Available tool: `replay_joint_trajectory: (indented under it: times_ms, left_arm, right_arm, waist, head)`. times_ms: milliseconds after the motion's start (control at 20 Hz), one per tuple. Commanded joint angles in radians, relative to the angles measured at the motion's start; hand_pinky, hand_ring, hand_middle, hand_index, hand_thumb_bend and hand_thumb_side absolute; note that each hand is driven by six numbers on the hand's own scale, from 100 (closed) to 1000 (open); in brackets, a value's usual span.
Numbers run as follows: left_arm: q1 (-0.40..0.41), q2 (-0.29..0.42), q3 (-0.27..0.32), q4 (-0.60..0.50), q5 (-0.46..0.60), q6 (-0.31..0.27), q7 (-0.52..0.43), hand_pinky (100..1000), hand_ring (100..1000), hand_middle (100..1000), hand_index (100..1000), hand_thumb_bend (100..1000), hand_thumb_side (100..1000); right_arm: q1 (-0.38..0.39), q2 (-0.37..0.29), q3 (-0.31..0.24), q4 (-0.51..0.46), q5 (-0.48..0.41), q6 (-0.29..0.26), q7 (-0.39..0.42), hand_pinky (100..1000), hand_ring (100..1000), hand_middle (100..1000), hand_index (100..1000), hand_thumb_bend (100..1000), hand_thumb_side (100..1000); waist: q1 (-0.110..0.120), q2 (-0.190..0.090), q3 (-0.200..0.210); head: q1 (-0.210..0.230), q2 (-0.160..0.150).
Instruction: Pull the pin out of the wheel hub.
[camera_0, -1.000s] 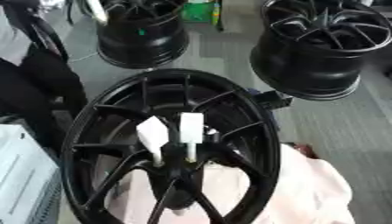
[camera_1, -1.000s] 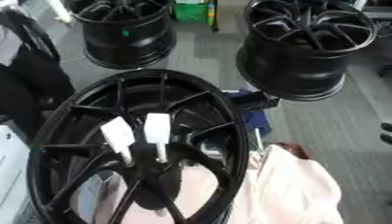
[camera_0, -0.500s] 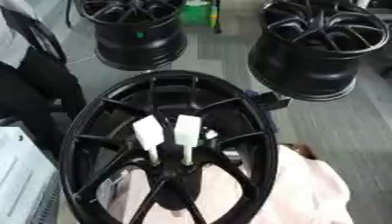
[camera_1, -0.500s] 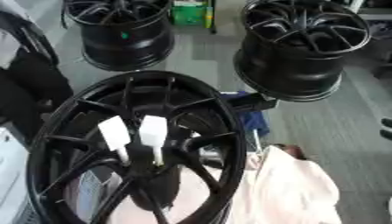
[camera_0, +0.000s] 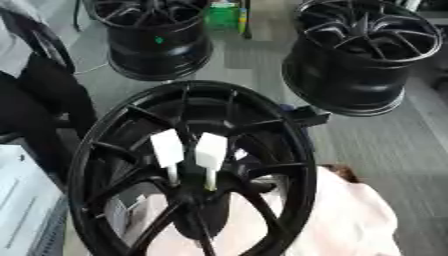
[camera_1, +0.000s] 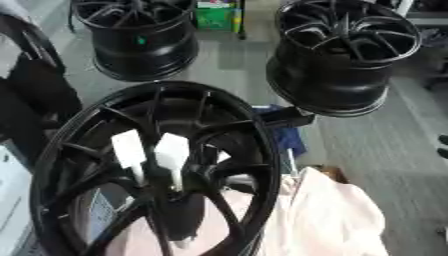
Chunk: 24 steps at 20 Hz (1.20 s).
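From my feed, the black wheel hub (camera_0: 188, 170) fills the lower middle of the view, standing tilted with its spokes facing me. Two white pins (camera_0: 210, 152) stick up out of its centre, side by side, each a white cube-like block on a thin pale stem; the left pin (camera_0: 167, 150) sits just beside the right one, and both stems run down to where the spokes meet. Only the right robot hand's dark fingertips show, at the right edge of the right eye view, so I cannot tell how far open the hands are or whether they hold anything. A pale pink cloth (camera_0: 350, 220) lies under and behind the hub at about 5 o'clock. On the grey floor (camera_0: 394, 145) two more black wheels stand well apart from it (one (camera_0: 157, 35) at 11 o'clock, the other (camera_0: 363, 55) at 1 o'clock). A green box (camera_0: 223, 15) sits between them at 12 o'clock.
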<state>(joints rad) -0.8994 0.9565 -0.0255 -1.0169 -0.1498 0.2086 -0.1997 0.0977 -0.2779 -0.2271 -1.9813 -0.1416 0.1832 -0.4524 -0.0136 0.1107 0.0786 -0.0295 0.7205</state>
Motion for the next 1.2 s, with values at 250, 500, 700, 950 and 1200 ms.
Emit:
replay_joint_trajectory:
  times_ms: [250,500,700,950,1200]
  left_arm:
    - [-0.052,-0.004,-0.006,0.035,-0.106,-0.107,-0.040,876,876,807,944,358,553]
    - [-0.066,-0.019,0.039,0.078,-0.184,-0.184,-0.034,837,810,716,880,299,480]
    - [-0.076,-0.046,0.065,0.049,-0.183,-0.216,0.018,816,771,656,839,219,420]
    - [-0.072,-0.065,0.047,-0.064,-0.115,-0.259,0.089,789,722,594,792,187,372]
    - [-0.043,-0.064,-0.035,-0.181,-0.043,-0.305,0.095,780,716,591,785,191,345]
  right_arm:
    - [-0.006,-0.030,-0.002,-0.018,0.007,-0.001,0.001,718,722,748,769,100,779]
    - [-0.005,-0.032,-0.003,-0.018,0.008,-0.001,0.000,718,722,748,769,100,776]
    - [-0.004,-0.035,-0.004,-0.018,0.009,-0.003,-0.002,718,722,748,769,100,774]
    - [-0.006,-0.037,-0.003,-0.019,0.008,-0.007,-0.001,718,722,748,768,100,773]
    - [-0.007,-0.046,-0.003,-0.019,0.011,-0.009,0.000,719,722,748,769,100,767]
  waist:
    - [0.003,-0.015,0.000]
    - [0.003,-0.019,0.001]
    - [0.001,-0.020,0.001]
    - [0.001,-0.020,0.002]
    - [0.002,-0.020,-0.001]
  head:
    - [0.001,0.002]
    - [0.004,0.003]
    - [0.004,0.003]
    - [0.009,0.006]
    - [0.013,0.006]
